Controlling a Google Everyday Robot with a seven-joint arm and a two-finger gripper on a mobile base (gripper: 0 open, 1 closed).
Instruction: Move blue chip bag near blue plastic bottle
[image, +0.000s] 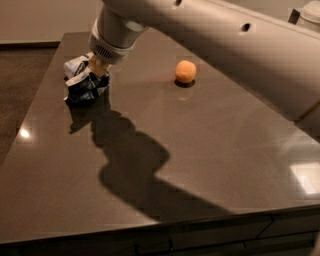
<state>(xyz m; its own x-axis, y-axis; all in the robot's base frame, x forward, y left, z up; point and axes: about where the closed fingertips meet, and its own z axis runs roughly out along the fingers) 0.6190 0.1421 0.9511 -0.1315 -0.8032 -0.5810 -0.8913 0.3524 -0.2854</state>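
The blue chip bag (84, 88) is a crumpled dark navy bag with white ends at the table's far left. My gripper (97, 69) reaches down from the big white arm and is shut on the bag's top edge. The blue plastic bottle (74, 65) lies just behind the bag. Only its pale label end shows; the rest is hidden by the bag and my wrist. The bag touches or nearly touches the bottle.
An orange round fruit (185, 71) sits on the dark glossy table (210, 150) right of my gripper. The table's left edge is close to the bag, with brown floor beyond. My arm spans the upper right and casts a large shadow mid-table.
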